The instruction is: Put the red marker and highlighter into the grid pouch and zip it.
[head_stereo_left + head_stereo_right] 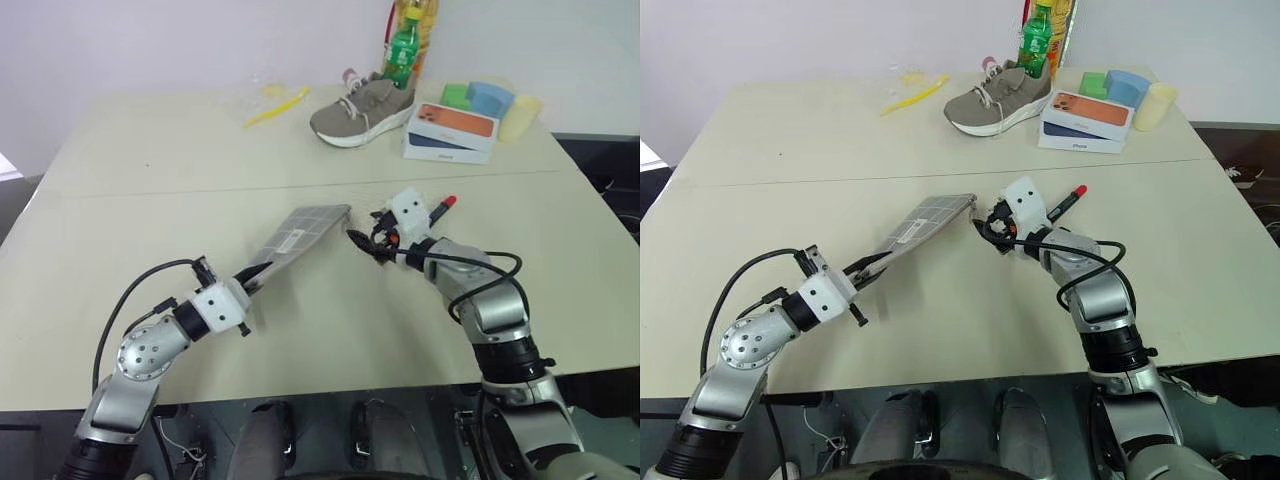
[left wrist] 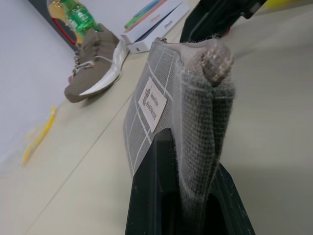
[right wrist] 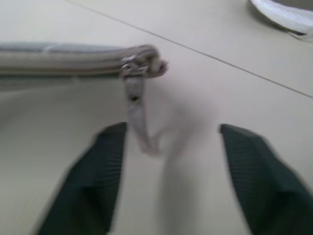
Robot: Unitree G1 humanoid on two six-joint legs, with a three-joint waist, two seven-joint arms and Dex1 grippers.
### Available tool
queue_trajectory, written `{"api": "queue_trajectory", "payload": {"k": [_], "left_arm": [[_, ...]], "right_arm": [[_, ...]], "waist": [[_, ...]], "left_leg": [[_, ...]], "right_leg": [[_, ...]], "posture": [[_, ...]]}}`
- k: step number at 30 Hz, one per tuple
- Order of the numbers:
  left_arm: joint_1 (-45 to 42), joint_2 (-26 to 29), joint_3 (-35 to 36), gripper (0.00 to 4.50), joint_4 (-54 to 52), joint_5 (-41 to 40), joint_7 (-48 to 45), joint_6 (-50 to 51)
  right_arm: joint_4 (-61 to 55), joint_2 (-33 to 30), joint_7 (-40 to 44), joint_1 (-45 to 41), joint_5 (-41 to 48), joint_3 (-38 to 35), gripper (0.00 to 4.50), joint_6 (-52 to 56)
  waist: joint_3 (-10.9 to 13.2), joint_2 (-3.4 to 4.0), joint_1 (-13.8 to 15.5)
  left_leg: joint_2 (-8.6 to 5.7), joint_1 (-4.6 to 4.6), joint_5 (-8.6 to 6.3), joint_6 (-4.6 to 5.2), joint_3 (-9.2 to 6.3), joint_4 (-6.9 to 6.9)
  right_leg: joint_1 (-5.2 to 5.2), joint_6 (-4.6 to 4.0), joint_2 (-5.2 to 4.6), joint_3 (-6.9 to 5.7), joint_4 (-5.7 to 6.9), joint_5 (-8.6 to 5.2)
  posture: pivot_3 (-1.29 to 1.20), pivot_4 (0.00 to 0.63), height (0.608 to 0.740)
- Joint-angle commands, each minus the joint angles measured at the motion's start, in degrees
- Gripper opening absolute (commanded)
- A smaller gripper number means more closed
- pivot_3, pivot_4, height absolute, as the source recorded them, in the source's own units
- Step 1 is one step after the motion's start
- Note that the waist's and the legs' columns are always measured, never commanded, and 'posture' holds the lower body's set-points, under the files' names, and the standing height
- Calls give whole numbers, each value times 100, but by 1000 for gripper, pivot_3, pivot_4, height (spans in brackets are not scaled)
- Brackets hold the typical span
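— What has the left gripper got?

— Its fingers are clamped on the near end of the grid pouch, lifting that end off the table. The pouch's long axis runs from the gripper away and to the right, with the white label on its upper face.

— And the far end?

— The zipper pull hangs down there, just in front of the right gripper, whose jaws stand apart with nothing between them.

— The red marker?

— On the table just right of the right hand, red tip pointing away and right. Farther back stand a shoe, a box and a green bottle.
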Motion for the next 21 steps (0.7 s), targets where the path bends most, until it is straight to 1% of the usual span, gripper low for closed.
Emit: {"api": "queue_trajectory", "payload": {"k": [1, 2, 3, 8, 9, 11, 14, 21], "left_arm": [[71, 44, -30, 0, -269, -134, -73, -69], [88, 43, -33, 0, -283, -131, -80, -64], [100, 40, -32, 0, -288, -136, -86, -68], [64, 32, 2, 0, -262, -143, -121, -72], [45, 27, 12, 0, -260, -147, -121, -70], [25, 23, 23, 0, -258, -151, -121, -71], [-51, 29, 25, 0, -228, -155, -132, -92], [-170, 34, -13, 0, -231, -193, -183, -108]], "right_arm": [[-157, 71, 8, -60, 181, -159, 1034, -57], [-183, 61, 43, -43, 201, -151, 447, -72], [-204, 61, 45, -30, 216, -149, 22, -68], [-314, -20, 121, 6, 319, -149, 22, 74], [-341, -76, 171, 31, 332, -135, 241, 111], [-378, -169, 205, 80, 278, -81, 939, 93], [-490, -326, 256, 218, 163, 11, 2399, -50], [-804, -351, 482, 397, 324, 103, 2399, -13]], "waist": [[0, 0, -1], [0, 0, -1], [0, 0, -1], [0, 0, 8], [0, 0, 9], [0, 0, 6], [0, 0, 8], [0, 0, -2]], "left_leg": [[0, 0, 0, 0, 0, 0], [0, 0, 0, 0, 0, 0], [0, 0, 0, 0, 0, 0], [0, 0, 0, 0, 1, 0], [0, 0, 0, 0, 1, 0], [0, 0, 0, 0, 1, 1], [0, 0, 0, 0, 1, 0], [1, 1, 0, 0, 0, 0]], "right_leg": [[0, 0, 0, 0, 0, 0], [0, 0, 1, 0, 0, 0], [0, 0, 1, 0, 0, 0], [0, 0, 1, 0, 0, 0], [1, 0, 1, 0, 0, 0], [1, 0, 0, 0, 0, 0], [0, 0, 0, 0, 0, 0], [0, 0, 1, 1, 0, 0]], "posture": [[0, 150, 740], [0, 150, 740], [0, 150, 740], [0, 150, 740], [0, 150, 740], [0, 150, 740], [0, 150, 740], [0, 150, 740]]}}
